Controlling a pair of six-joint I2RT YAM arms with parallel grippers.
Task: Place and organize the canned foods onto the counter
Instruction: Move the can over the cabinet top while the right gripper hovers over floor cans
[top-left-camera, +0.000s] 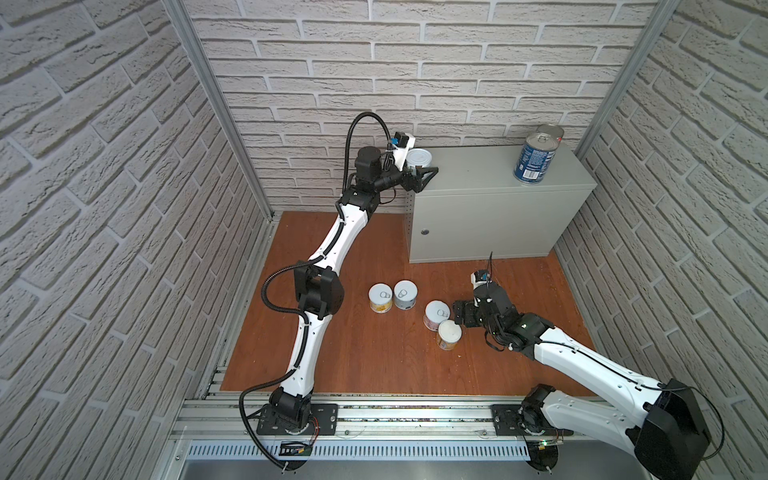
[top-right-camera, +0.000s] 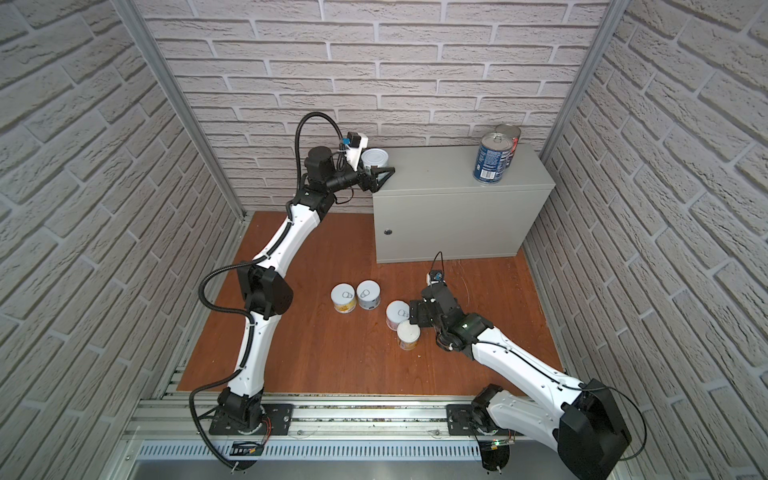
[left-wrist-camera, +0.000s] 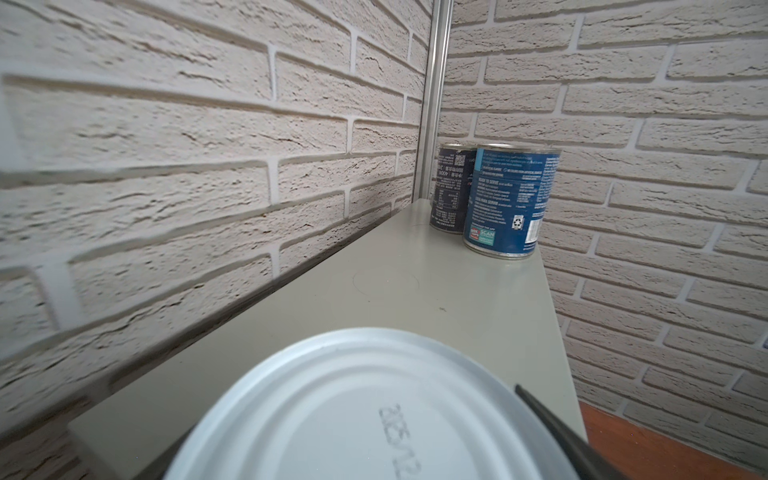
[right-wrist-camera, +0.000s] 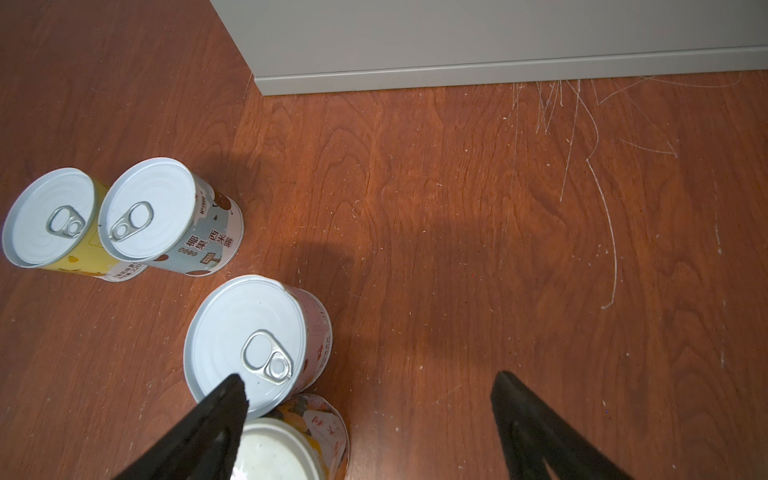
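Observation:
The counter (top-left-camera: 478, 174) is a pale grey cabinet. At its right end stand two tall blue cans (top-left-camera: 536, 158) (left-wrist-camera: 509, 199), one behind the other. On its left back corner stands a white-lidded can (top-left-camera: 419, 157) (left-wrist-camera: 353, 415). My left gripper (top-left-camera: 424, 169) is around that can, with a finger (left-wrist-camera: 557, 436) showing on each side of the lid. Four short cans stand on the floor: yellow (top-left-camera: 380, 297) (right-wrist-camera: 50, 220), grey (top-left-camera: 405, 294) (right-wrist-camera: 158, 216), pink (top-left-camera: 437, 314) (right-wrist-camera: 249, 336) and orange (top-left-camera: 449, 334) (right-wrist-camera: 291, 444). My right gripper (top-left-camera: 456, 313) (right-wrist-camera: 372, 395) hangs open and empty, just right of the pink and orange cans.
Brick-patterned walls (top-left-camera: 124, 166) close in the wooden floor (top-left-camera: 374, 365) on three sides. The counter stands against the back wall and right corner post (left-wrist-camera: 434, 104). A metal rail (top-left-camera: 395, 415) with both arm bases runs along the front.

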